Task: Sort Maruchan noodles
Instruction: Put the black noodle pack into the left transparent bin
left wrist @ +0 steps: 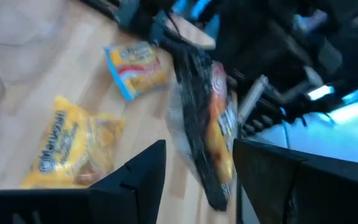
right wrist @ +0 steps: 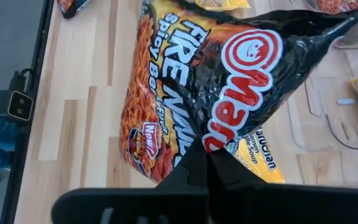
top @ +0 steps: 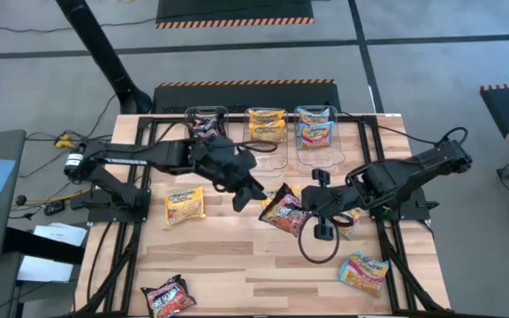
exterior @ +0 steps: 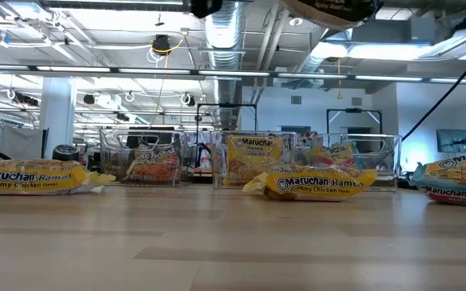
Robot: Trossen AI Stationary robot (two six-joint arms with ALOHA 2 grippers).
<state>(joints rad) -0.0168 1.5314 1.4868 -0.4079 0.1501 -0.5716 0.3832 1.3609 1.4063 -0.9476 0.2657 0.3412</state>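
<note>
The dark packet point(right wrist: 229, 81) is pinched by one edge only in the right jaws point(top: 303, 212), which are closed hard on the crinkly film; most of the packet hangs free beyond them, above the worktop point(top: 237, 265). A slip is judged the main risk: slick wrapper, a thin edge grip, and the weight of the noodle block pulling on it during any swing toward the tubs point(top: 263, 124).

A second risk is judged to be a clash between the arms. The left jaws point(top: 247, 196) are held part open and empty, just beside the hanging packet, and in the left wrist view the packet point(left wrist: 210, 124) is seen directly ahead of their gap. If a handover is intended, closure too early or off-centre could crumple the packet or tug it from the right jaws.

A yellow packet point(top: 283, 193) lies just beneath the held one and could be dragged along if the dark packet is lowered. Other packets lie well apart from both jaws, one yellow point(top: 184, 205), one blue point(top: 363, 270), one dark point(top: 168, 297).
</note>
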